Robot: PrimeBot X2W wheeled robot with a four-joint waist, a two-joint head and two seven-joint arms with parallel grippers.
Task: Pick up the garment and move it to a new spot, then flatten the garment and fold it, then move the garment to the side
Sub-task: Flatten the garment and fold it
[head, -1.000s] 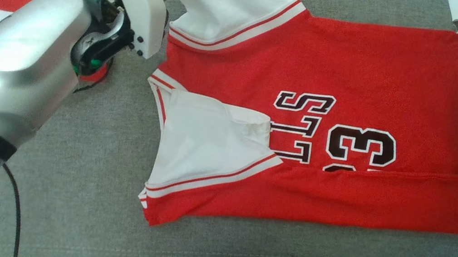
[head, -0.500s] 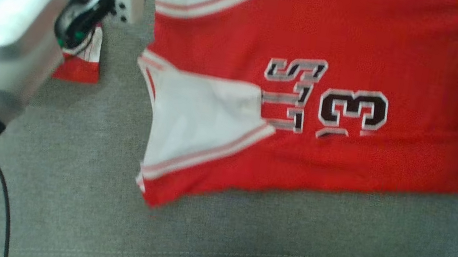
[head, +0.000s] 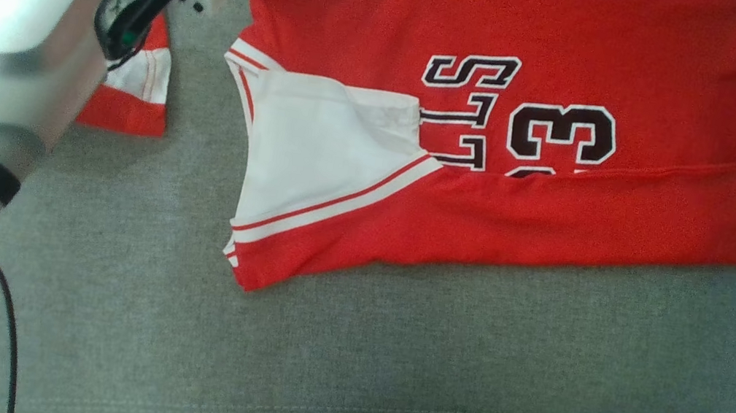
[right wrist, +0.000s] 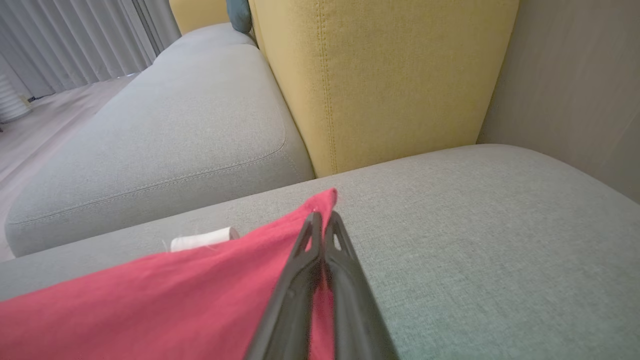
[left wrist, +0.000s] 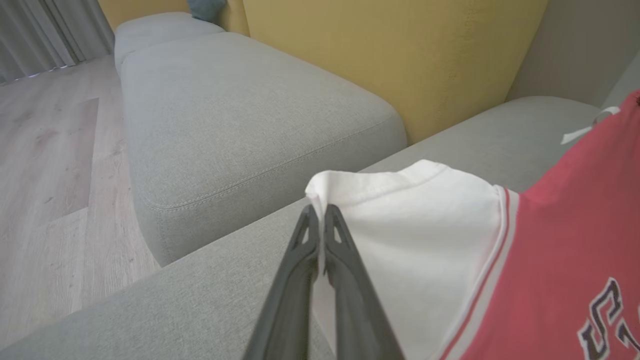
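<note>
Left fingers (left wrist: 294, 292) clamped tight on white sleeve (left wrist: 410, 225) of red garment (head: 586, 42). Right fingers (right wrist: 292, 300) clamped tight on its hem corner (right wrist: 322, 202). Garment lies spread on grey sofa seat (head: 388, 357), near edge folded over.

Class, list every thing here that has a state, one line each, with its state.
jersey: spread on the sofa, near edge folded over.
left tool: shut on the jersey's white sleeve.
right tool: shut on the jersey's red corner.
second red garment: lying on the sofa.
</note>
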